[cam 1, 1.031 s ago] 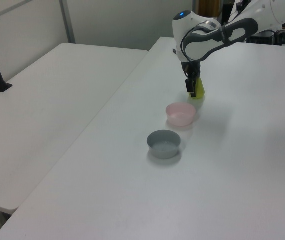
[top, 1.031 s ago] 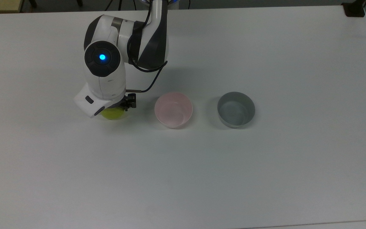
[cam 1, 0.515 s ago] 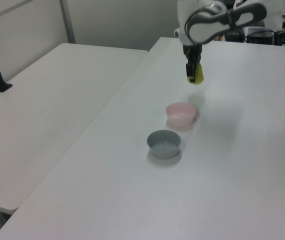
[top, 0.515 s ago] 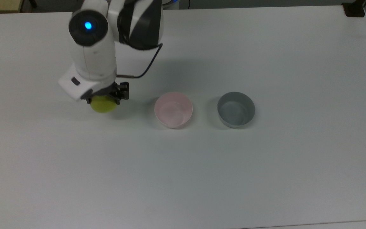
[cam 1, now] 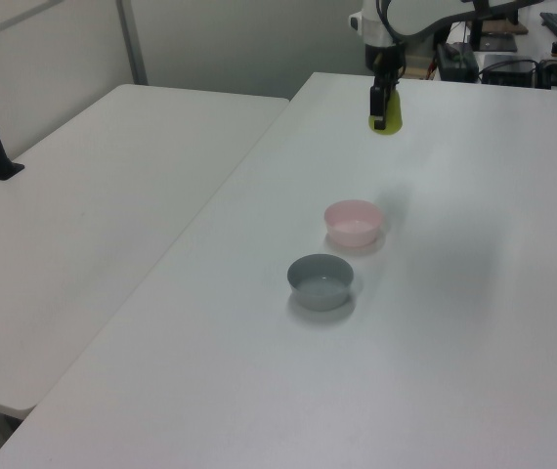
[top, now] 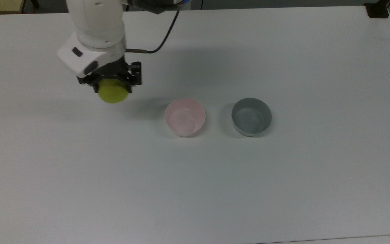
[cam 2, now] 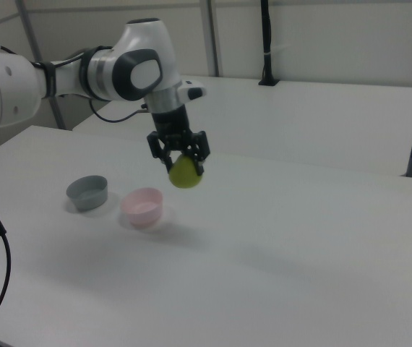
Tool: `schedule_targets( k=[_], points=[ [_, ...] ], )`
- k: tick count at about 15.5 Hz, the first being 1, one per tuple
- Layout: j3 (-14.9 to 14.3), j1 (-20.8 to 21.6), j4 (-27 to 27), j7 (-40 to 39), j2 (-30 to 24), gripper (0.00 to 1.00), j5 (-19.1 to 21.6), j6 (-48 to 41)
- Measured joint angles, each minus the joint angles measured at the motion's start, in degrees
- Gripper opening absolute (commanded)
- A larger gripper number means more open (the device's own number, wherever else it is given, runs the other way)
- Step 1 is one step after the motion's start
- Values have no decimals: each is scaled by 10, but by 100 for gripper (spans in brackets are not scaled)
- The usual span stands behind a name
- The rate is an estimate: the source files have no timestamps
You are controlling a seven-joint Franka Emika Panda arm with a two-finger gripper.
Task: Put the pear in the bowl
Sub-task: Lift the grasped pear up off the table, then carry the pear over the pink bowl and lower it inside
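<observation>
Jaws tight around pear (cam 2: 185, 173)

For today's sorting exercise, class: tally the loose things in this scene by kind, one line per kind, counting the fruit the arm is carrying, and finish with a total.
Bowls: 2, the pink bowl and the grey bowl, both on the white table.
Pears: 1, the pear, held above the table in the gripper.
Total: 3

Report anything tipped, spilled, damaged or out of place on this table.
Nothing stands out. The pink bowl and grey bowl sit upright and empty on the table; the gripper holds the pear in the air.
</observation>
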Motion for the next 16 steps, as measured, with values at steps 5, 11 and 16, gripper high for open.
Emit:
schedule_targets(
  k=[5,11,16],
  points=[
    [-2,101,-3,48,3,63,3,0],
    [-5,147,-5,65,21,66,8,0],
    [-9,143,-11,65,63,73,9,1]
  ],
)
